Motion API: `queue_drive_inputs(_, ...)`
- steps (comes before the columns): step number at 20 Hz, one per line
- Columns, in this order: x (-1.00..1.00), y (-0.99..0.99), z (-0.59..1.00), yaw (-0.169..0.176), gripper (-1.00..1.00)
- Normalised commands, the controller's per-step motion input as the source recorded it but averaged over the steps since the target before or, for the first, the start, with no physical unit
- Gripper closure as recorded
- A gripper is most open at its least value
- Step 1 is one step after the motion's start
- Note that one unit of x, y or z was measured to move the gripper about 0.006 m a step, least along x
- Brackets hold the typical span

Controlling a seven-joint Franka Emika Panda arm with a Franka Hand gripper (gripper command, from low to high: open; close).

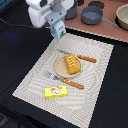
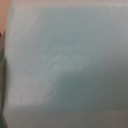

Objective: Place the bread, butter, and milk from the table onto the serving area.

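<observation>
Milk (image 1: 59, 29), pale blue-white carton, hangs gripped in the jaws.

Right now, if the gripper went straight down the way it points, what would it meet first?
Probably the far edge of the placemat, or the dark table beside it. The gripper holds the milk carton above that corner; depth is unclear.

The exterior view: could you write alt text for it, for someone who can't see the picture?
A white robot arm's gripper holds a milk carton above the far edge of a beige woven placemat. On the mat, bread sits on a round plate between a fork and knife, with butter nearer the camera.
</observation>
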Motion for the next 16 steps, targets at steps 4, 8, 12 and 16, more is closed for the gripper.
queue_drive_inputs(4,0.94,0.32,-0.08,0.000,1.00)
queue_drive_inputs(8,0.96,0.33,0.00,0.000,1.00)
queue_drive_inputs(12,0.90,0.41,0.00,0.000,1.00)
queue_drive_inputs(16,0.58,0.43,-0.07,0.000,1.00)
